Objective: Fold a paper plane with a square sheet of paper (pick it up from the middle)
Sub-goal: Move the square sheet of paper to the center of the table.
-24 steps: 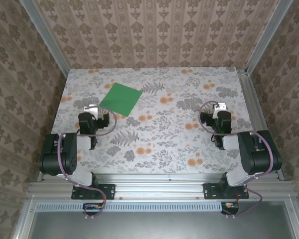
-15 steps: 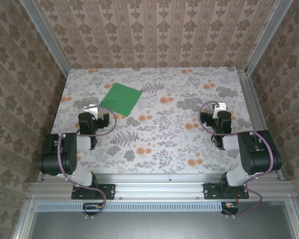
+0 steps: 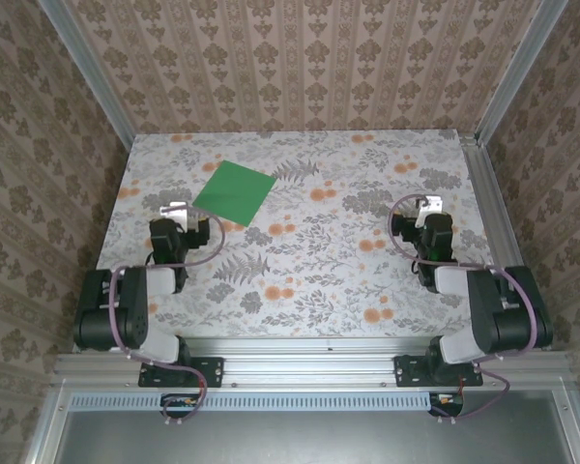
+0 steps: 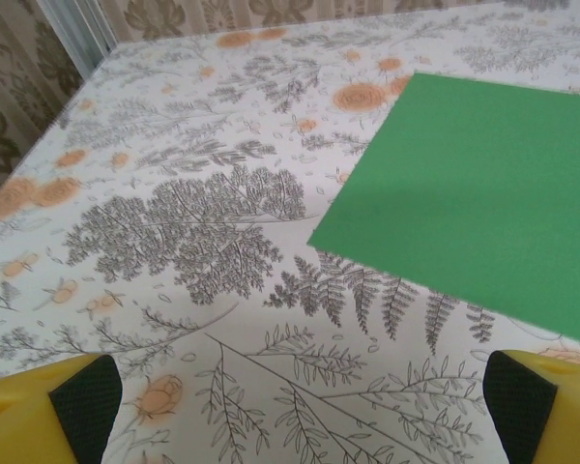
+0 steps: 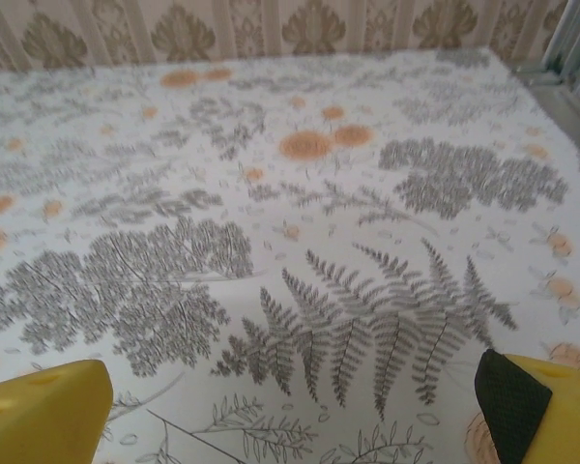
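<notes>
The square sheet of paper (image 3: 234, 192) is bright green and lies flat and unfolded on the floral tabletop at the back left, turned like a diamond. My left gripper (image 3: 177, 210) sits just near-left of it, open, a short gap from its near corner. In the left wrist view the sheet (image 4: 483, 193) spreads across the upper right, ahead of the open left gripper (image 4: 304, 406) and its yellow fingers (image 4: 39, 416). My right gripper (image 3: 428, 205) rests over bare tabletop on the right side, far from the sheet. It is open, and the right gripper (image 5: 290, 406) has nothing between its fingers.
The floral tabletop (image 3: 309, 261) is walled by patterned panels at the back and both sides. Aluminium rails (image 3: 493, 203) run along the side edges and the near edge, where both arm bases are bolted.
Both arms' elbows have sunk slightly toward the near edge. The right gripper has risen a little. The sheet has not moved.
</notes>
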Robot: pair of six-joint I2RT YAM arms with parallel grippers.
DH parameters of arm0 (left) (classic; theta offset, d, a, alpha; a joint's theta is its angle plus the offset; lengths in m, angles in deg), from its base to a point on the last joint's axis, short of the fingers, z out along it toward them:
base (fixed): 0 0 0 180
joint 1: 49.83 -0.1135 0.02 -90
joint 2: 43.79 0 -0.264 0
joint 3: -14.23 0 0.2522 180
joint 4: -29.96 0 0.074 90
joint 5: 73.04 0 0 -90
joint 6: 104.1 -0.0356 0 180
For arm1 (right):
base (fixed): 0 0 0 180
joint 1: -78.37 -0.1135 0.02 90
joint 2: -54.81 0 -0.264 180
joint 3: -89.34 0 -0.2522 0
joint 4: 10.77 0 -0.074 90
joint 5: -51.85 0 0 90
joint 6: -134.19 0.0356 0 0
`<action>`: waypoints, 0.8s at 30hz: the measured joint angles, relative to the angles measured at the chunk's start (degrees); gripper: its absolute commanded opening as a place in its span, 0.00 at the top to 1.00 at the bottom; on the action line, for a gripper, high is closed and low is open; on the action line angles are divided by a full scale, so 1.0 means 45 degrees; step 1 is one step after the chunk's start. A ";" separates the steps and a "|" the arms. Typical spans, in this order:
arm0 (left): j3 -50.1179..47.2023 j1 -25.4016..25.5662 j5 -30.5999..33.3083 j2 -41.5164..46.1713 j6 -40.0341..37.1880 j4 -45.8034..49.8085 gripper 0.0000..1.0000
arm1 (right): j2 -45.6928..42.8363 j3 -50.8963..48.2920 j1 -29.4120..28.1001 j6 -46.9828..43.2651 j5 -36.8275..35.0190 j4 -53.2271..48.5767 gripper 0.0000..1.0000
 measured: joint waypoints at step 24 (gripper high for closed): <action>1.0914 0.1001 -0.1953 -0.4143 0.3419 1.4018 0.00 | -0.3716 0.5343 -0.2244 0.1292 0.8174 -0.9010 0.00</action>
